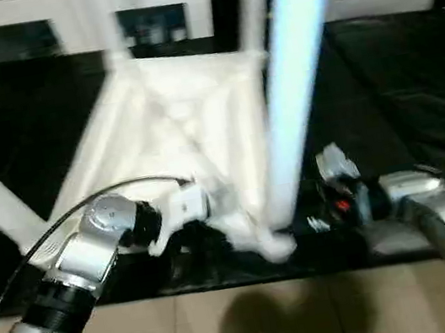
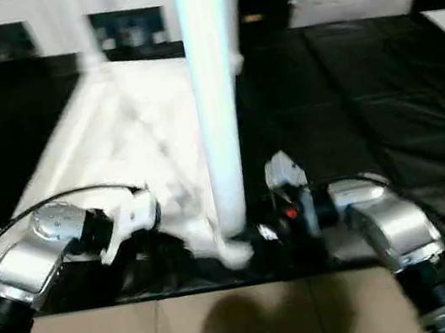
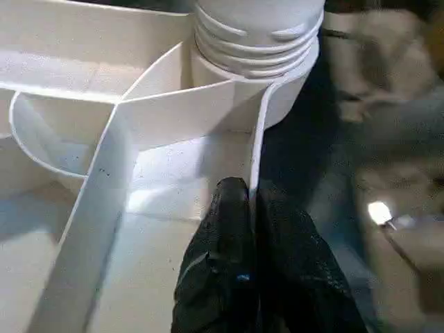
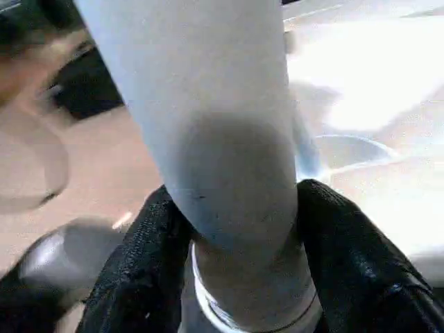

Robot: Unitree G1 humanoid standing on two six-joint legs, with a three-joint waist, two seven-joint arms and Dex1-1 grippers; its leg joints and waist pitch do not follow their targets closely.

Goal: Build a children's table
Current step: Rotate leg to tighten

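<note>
Both claws clamp the children's table (image 1: 171, 115), left claw (image 3: 248, 208) its rim, right claw (image 4: 236, 229) a leg (image 1: 293, 78).

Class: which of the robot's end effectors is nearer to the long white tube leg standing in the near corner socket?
Right. The right end effector grips the long white tube leg; the left end effector pinches the tabletop's thin white plastic rim beside it.

the head cameras are looking down over the forearms at the bench (image 1: 414, 83); both wrist cameras are peering close at one leg (image 4: 222, 139).
</note>
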